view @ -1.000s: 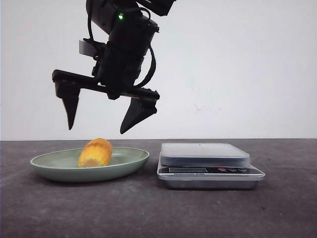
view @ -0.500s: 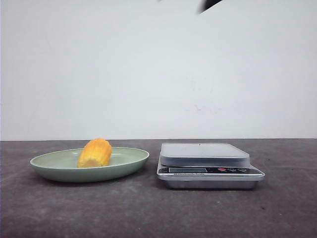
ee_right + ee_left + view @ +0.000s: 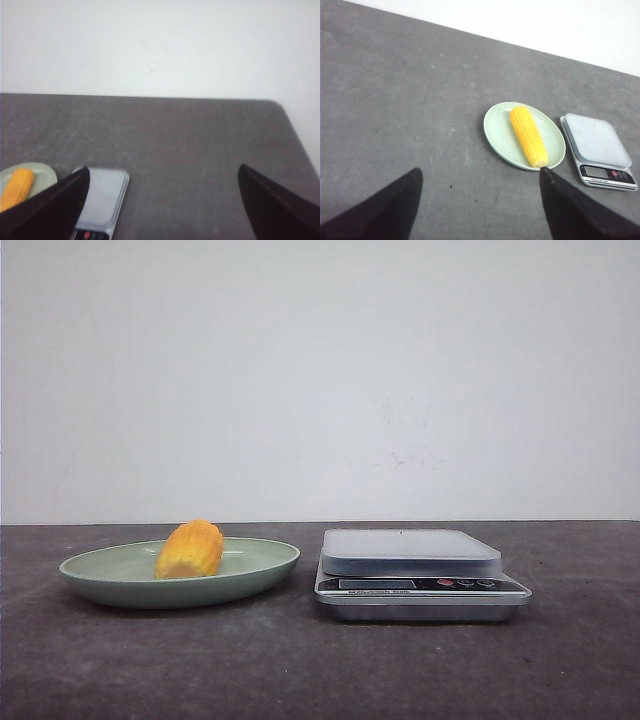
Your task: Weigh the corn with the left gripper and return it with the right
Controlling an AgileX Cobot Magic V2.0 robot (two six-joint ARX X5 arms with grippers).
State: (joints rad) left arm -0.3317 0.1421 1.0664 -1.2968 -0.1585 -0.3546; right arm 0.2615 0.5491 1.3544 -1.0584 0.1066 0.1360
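While both end effectors gape empty, corn (image 3: 190, 550) on plate (image 3: 100, 575), foreshortened, scale (image 3: 102, 192) partly hidden.

Corn (image 3: 190, 549): yellow-orange cob, rows of kernels, lying on its side across pale green plate (image 3: 110, 580), beside scale (image 3: 420, 572)

Probably a lab: bare white wall (image 3: 320, 380), grey table (image 3: 320, 670).

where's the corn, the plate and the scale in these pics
corn (image 3: 190, 550), front view, on the middle of the cob's kernelled side
plate (image 3: 497, 131), left wrist view, on bare green surface beside the cob
scale (image 3: 410, 546), front view, on the weighing platform's top
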